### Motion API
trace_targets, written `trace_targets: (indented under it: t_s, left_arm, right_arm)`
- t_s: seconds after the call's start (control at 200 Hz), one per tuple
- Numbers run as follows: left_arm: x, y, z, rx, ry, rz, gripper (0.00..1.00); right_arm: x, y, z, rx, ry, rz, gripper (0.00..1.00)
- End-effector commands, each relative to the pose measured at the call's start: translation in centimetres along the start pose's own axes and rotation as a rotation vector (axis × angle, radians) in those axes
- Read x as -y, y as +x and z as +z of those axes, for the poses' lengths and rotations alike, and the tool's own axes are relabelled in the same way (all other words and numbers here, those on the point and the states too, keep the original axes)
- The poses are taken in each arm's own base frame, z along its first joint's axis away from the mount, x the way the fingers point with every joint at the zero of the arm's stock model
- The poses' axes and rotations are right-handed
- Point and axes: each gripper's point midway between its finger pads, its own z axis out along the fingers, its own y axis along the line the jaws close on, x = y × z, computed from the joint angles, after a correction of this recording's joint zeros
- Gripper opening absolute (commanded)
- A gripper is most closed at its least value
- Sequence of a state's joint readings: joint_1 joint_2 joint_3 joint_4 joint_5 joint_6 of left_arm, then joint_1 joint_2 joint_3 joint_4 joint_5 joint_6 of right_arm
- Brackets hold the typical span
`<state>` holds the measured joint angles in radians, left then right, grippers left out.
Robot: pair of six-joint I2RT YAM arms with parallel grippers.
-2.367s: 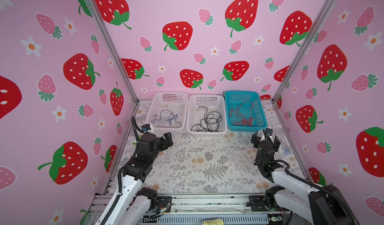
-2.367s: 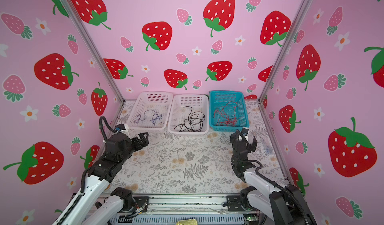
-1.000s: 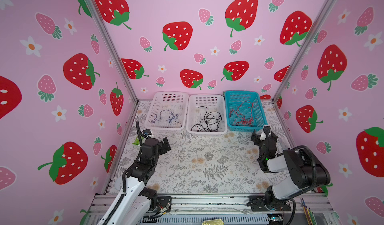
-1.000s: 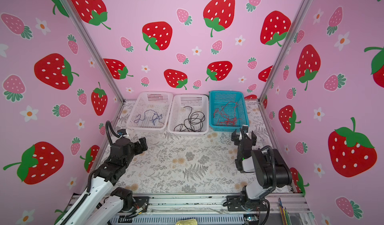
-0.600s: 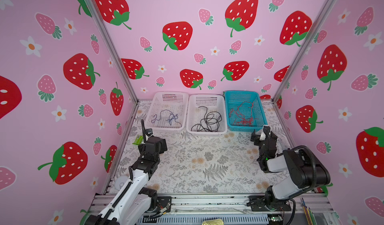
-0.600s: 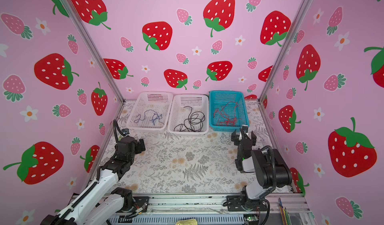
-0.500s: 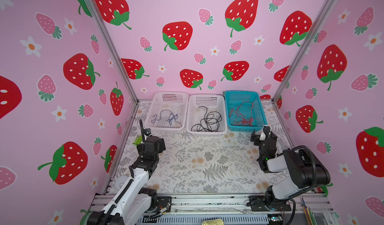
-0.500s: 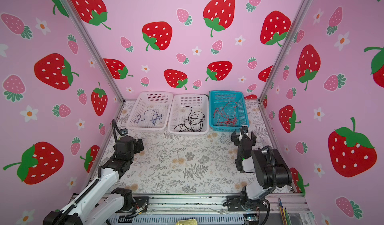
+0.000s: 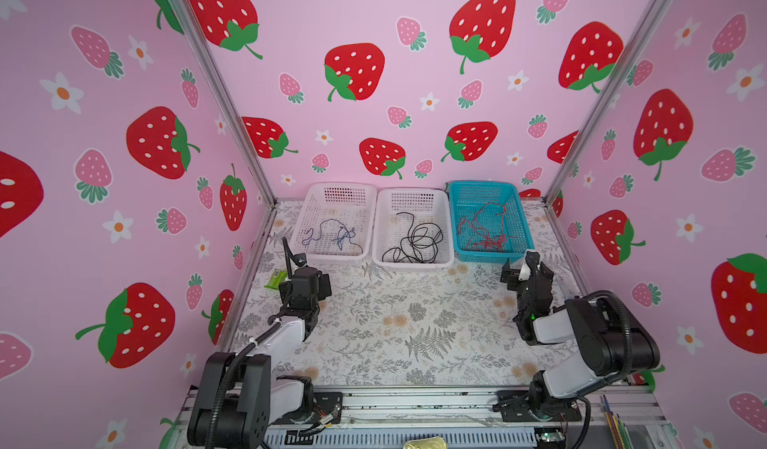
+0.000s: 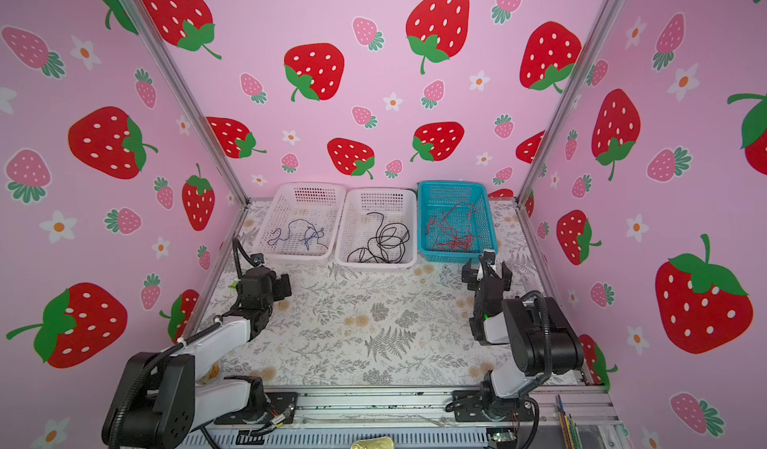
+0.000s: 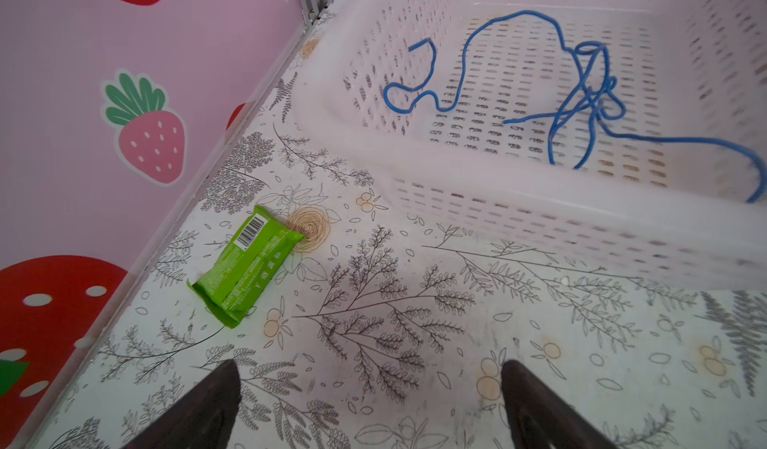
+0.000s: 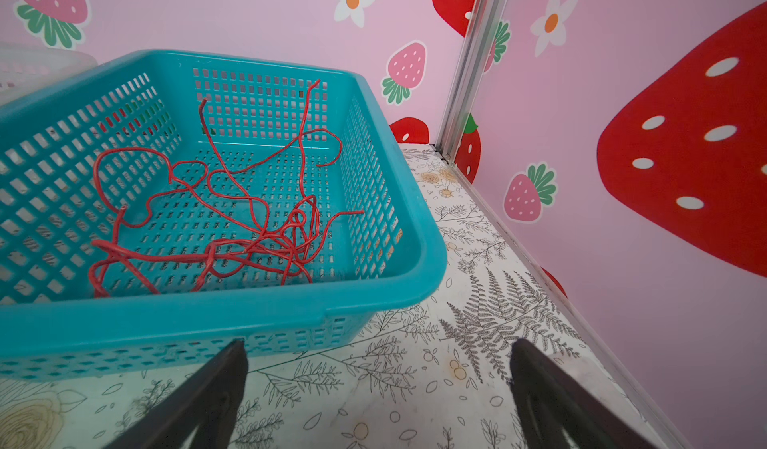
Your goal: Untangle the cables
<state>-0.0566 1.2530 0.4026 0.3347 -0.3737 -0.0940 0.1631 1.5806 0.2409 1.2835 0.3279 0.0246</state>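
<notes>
Fingers (image 12: pixel 207 393) splayed, empty, on R gripper (image 12: pixel 378 343) & L gripper (image 11: pixel 369 364); we're nearest thin red tangled cables (image 12: pixel 290 243) w/ R, just fwd in teal plastic basket (image 12: pixel 207 314).

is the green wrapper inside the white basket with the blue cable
No, the green wrapper lies flat on the table outside the white basket, close to the pink wall.

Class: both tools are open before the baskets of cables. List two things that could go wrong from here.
1. The red cables loop over one another in the teal basket; pulling one strand could drag the whole clump out.
2. A green packet lies near the left tool, which might nudge or grab it instead.
</notes>
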Motion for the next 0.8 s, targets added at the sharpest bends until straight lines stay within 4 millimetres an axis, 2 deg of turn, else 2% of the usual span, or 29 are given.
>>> trace_targets:
  t_s: [0.0, 0.23, 0.365, 0.505, 0.795]
  left_arm:
    - [0.6, -3.2, 0.4, 0.114, 0.027, -0.021, 0.99]
    - [1.1, -4.5, 1.2, 0.188, 0.058, -0.023, 0.99]
    - [1.6, -4.5, 2.1, 0.143, 0.128, -0.035, 0.99]
    - [1.4, -5.0, 2.0, 0.199, 0.175, -0.122, 0.99]
    - [1.9, -3.8, 3.0, 0.214, 0.194, -0.133, 0.99]
  right_arm:
    - [0.2, -0.8, 0.2, 0.025, 0.006, 0.013, 0.99]
    - [0.2, -0.8, 0.2, 0.025, 0.005, 0.013, 0.99]
    - [0.2, -0.8, 0.2, 0.025, 0.006, 0.013, 0.99]
    - [0.2, -0.9, 0.2, 0.026, 0.005, 0.013, 0.99]
    - [0.2, -0.8, 0.2, 0.026, 0.006, 0.013, 0.99]
